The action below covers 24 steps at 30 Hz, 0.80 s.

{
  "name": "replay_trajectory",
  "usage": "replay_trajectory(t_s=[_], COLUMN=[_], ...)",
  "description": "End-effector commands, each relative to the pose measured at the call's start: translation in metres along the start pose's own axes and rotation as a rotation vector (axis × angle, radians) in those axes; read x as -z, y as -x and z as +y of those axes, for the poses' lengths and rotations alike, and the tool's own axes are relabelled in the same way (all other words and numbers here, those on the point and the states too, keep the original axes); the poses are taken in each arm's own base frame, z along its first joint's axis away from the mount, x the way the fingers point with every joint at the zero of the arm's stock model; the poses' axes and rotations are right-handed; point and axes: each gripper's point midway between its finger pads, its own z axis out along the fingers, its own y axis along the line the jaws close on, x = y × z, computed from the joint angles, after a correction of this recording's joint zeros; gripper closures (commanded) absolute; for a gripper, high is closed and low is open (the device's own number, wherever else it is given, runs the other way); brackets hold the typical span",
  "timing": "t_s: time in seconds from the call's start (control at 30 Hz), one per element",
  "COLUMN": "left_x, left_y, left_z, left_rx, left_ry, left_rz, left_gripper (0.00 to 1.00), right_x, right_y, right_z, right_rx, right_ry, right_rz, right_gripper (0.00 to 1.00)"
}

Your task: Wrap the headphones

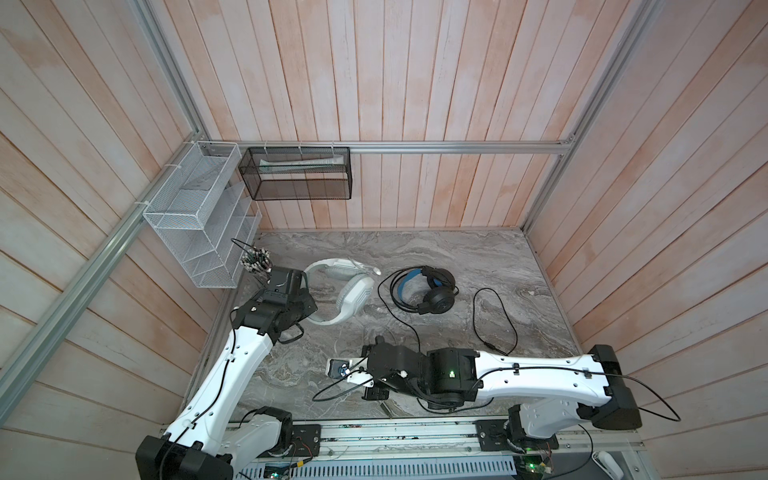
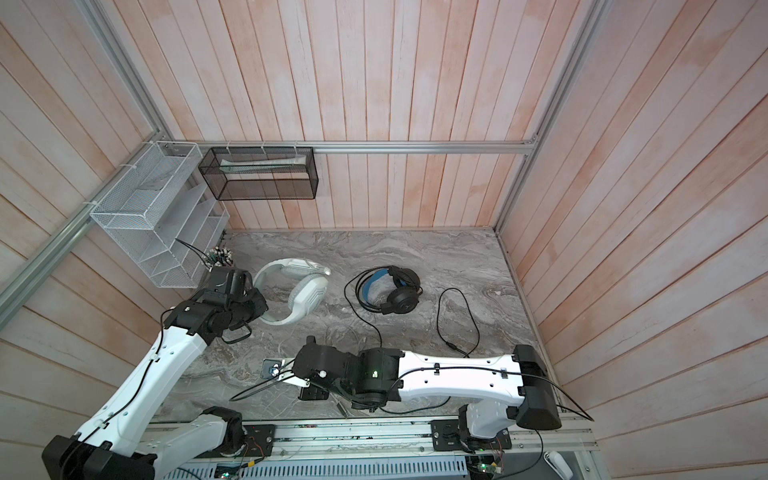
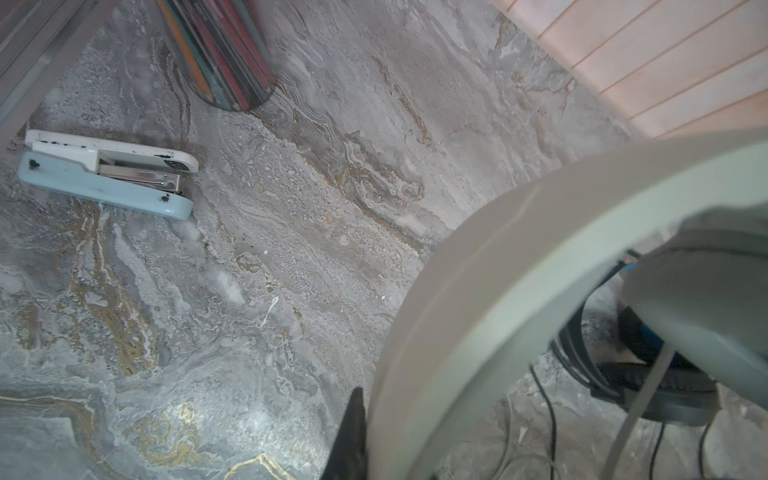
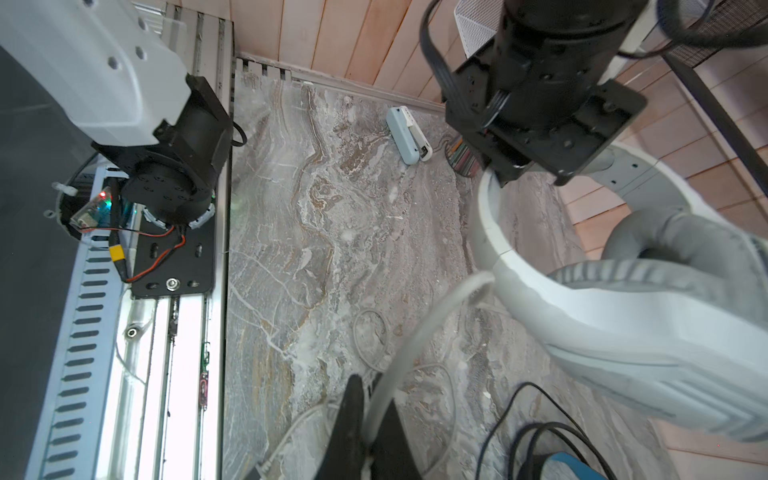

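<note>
The white headphones hang left of centre above the marble table, with the headband toward the left arm. My left gripper is shut on that headband; only one black finger shows beside it. My right gripper is shut on the white cable, which rises from the jaws toward the white earcup. More white cable lies looped on the table. The black headphones, blue-lined, rest to the right, their black cable trailing loose toward the right arm.
A pale blue stapler and a cup of pens stand near the left wall. A white mesh rack and a black mesh basket hang above the back left corner. The arms' rail borders the front.
</note>
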Motion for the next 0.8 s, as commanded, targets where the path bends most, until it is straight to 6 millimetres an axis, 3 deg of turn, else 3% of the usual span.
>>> replay_trajectory(t_s=[0.0,0.23,0.4,0.67,0.77], left_x=[-0.001,-0.012,-0.018,-0.021,-0.018], left_y=[0.003,-0.026,-0.042,-0.048,-0.047], left_z=[0.005,0.007,0.005,-0.003,-0.005], left_rx=[-0.086,-0.247,-0.296,-0.322,-0.324], left_ry=[0.053,0.069,0.053,0.001,-0.009], left_rz=[-0.055,-0.002,0.03,0.052,0.045], left_gripper=[1.0,1.0,1.0,1.0,1.0], right_x=[0.011,0.023,0.035,0.037,0.041], right_y=[-0.003,0.0,-0.001,-0.002,-0.002], right_z=[-0.029,-0.066,-0.079,-0.084,-0.098], right_rx=[0.053,0.07,0.047,0.045,0.04], right_ry=[-0.054,-0.135,-0.164,-0.183,-0.258], right_rz=[0.067,0.108,0.111,0.136,0.15], right_gripper=[1.0,1.0,1.0,1.0,1.0])
